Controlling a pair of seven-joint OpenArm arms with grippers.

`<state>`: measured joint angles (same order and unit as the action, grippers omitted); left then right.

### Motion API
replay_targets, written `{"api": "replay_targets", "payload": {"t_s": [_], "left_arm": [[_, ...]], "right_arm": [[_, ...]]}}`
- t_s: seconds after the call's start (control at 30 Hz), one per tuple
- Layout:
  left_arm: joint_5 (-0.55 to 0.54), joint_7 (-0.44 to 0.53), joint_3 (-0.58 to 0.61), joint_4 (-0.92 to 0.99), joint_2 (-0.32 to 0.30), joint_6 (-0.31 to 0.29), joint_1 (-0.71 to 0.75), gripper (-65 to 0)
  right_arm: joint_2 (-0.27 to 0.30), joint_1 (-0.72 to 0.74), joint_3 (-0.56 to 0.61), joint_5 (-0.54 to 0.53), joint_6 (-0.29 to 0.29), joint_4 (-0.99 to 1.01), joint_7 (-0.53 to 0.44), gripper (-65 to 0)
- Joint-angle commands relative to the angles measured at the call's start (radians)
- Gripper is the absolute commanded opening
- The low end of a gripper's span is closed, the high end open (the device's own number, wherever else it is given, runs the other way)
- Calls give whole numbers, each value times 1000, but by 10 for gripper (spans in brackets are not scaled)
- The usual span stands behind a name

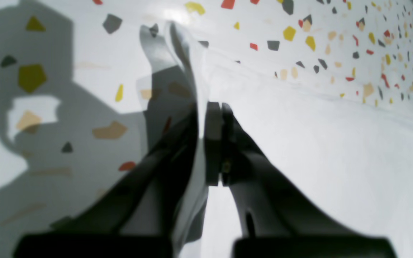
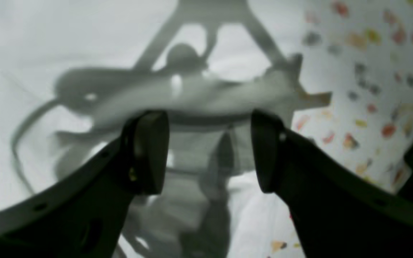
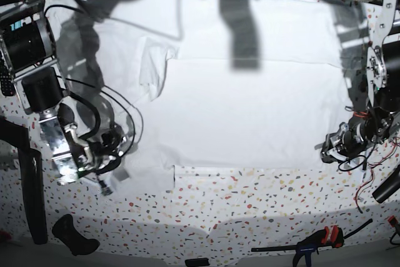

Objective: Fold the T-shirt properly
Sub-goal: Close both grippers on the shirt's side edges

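The white T-shirt (image 3: 250, 110) lies spread wide over the speckled table (image 3: 250, 198), with one sleeve (image 3: 156, 70) folded in at the back left. My left gripper (image 3: 330, 148) is at the shirt's right edge. In the left wrist view this gripper (image 1: 221, 107) is shut, and a raised fold of the shirt (image 1: 335, 161) runs up along its fingers. My right gripper (image 3: 106, 182) is over the shirt's front left corner. In the right wrist view it (image 2: 208, 150) is open and empty, hovering above the shirt (image 2: 31, 53).
A black and orange clamp (image 3: 315, 242) lies at the table's front edge on the right. A black tool (image 3: 72, 236) lies at the front left. Cables (image 3: 125, 123) trail over the shirt's left side. Speckled table (image 1: 371, 36) shows beyond the cloth.
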<state>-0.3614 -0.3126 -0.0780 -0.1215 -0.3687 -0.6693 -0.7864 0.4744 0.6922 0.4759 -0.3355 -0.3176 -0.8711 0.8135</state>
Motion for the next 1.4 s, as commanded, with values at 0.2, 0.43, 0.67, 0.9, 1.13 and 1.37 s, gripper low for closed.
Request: {"api": "replay_targets", "payload": {"t_s": [0.2, 0.43, 0.67, 0.9, 1.13, 1.37], "left_arm": [[-6, 26, 0, -9, -11, -5, -31, -650], [-6, 26, 0, -9, -11, -5, -31, -650], [-6, 27, 0, -9, -11, -5, -31, -650], [-6, 38, 0, -9, -11, -5, -31, -650], [-6, 38, 0, -9, -11, -5, -31, -650], [-6, 45, 0, -9, -11, -5, -31, -650]], "right_arm": [[-2, -13, -275, -14, -26, -12, -8, -295], [-22, -73, -296, -47, -40, -12, -58, -295], [-28, -49, -295, 71, -230, -17, -47, -295], [43, 22, -248, 283, -381, -58, -150, -295], [108, 80, -16, 338, -381, -58, -177, -295], [135, 116, 349, 546, -381, -58, -261, -295]]}}
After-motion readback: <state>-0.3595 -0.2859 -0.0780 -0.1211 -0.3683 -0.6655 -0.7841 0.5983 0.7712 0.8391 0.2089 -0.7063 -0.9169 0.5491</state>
